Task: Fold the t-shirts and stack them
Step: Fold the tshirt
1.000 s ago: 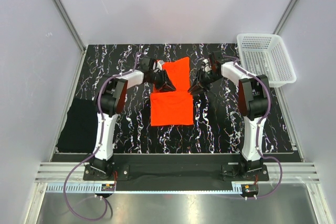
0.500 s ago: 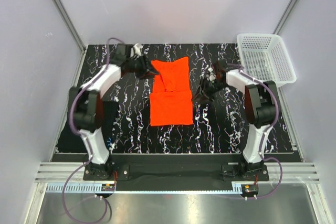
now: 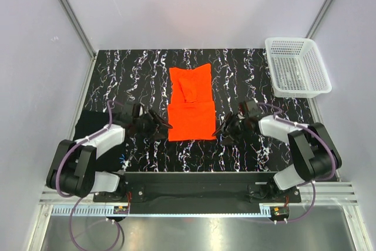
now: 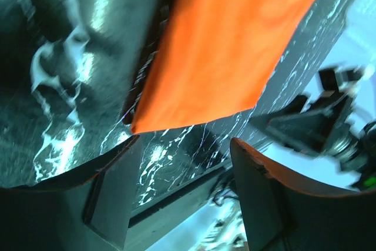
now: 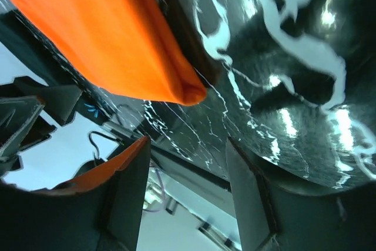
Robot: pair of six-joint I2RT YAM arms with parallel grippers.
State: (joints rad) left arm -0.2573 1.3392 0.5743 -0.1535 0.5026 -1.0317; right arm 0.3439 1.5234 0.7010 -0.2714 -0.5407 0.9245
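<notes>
Orange-red t-shirt (image 3: 191, 107) lies narrowed to a strip — my left gripper (image 3: 161, 129) and right gripper (image 3: 224, 132) have dropped to its near corners, jaws apart, empty; second fold up likely next.

You had two t-shirts in view: one orange-red t-shirt (image 3: 191, 110) at the centre of the top frame and one black t-shirt (image 3: 88, 124) at the left edge, partly behind an arm. You had two arms, the left arm (image 3: 97, 142) at lower left and the right arm (image 3: 294, 133) at lower right. Each carried one gripper, so two: the left gripper (image 3: 160, 127) and the right gripper (image 3: 225, 131). There was one white mesh basket (image 3: 288, 40) at upper right and one marbled mat (image 3: 135, 74) across the middle.
</notes>
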